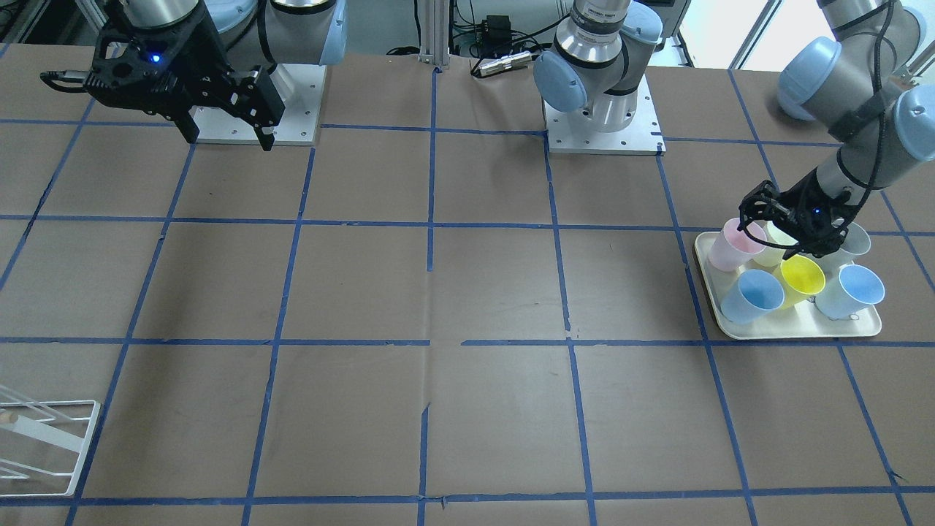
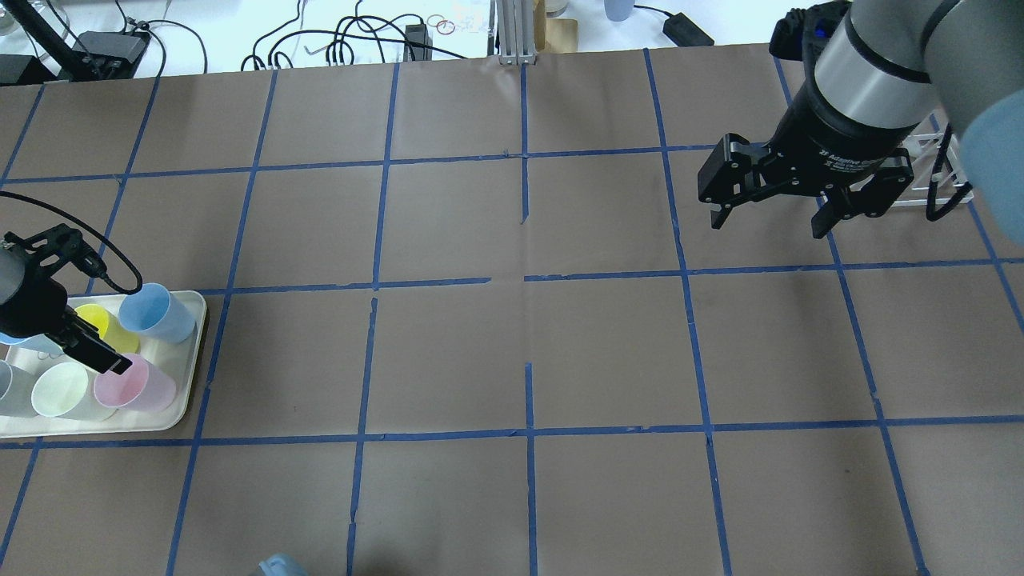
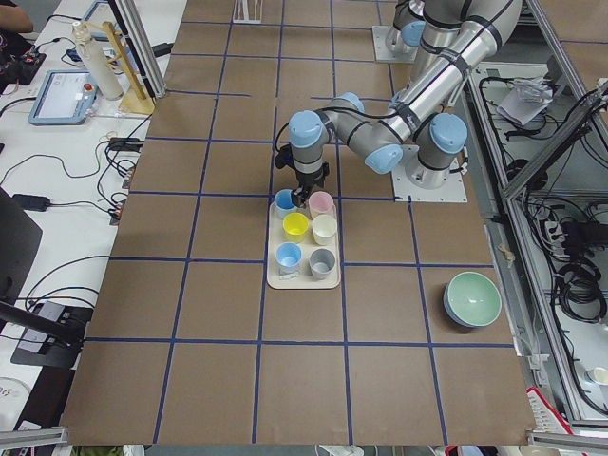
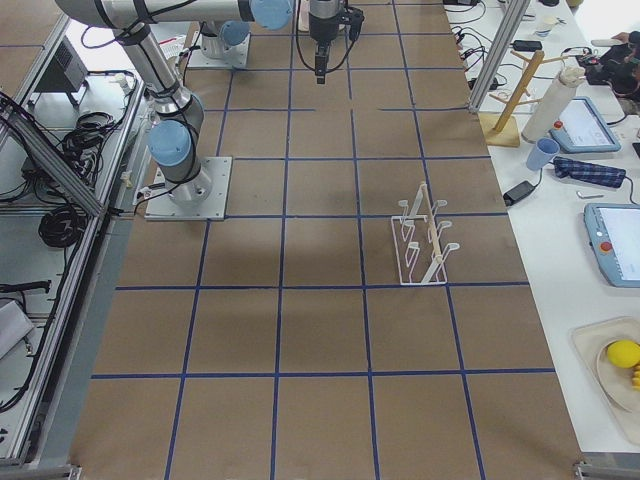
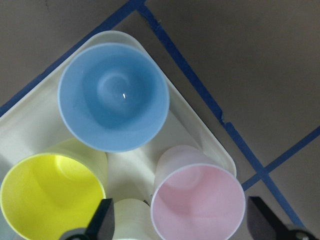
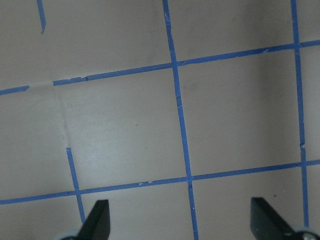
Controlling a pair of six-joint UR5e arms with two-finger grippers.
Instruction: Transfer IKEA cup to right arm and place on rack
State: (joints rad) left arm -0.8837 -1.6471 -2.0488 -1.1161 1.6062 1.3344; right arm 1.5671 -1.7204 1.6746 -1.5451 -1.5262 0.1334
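Observation:
The pale pink IKEA cup (image 1: pixel 734 245) stands upright at a corner of the cream tray (image 1: pixel 796 332), among several other cups. It also shows in the overhead view (image 2: pixel 136 386) and in the left wrist view (image 5: pixel 197 202). My left gripper (image 1: pixel 785 235) is open and empty. It hangs over the tray just above the pink cup, which lies between its fingers (image 5: pixel 102 222) in the wrist view. My right gripper (image 2: pixel 772 216) is open and empty, held high over bare table (image 6: pixel 182 222). The white wire rack (image 4: pixel 425 235) stands on the table, partly hidden behind the right arm in the overhead view (image 2: pixel 928 172).
The tray also holds two blue cups (image 1: pixel 756 296), a yellow cup (image 1: pixel 801 276), a pale cream cup (image 1: pixel 774 248) and a grey cup (image 1: pixel 856 237). A green bowl (image 3: pixel 472 299) sits on the table's left end. The table is brown with a blue tape grid.

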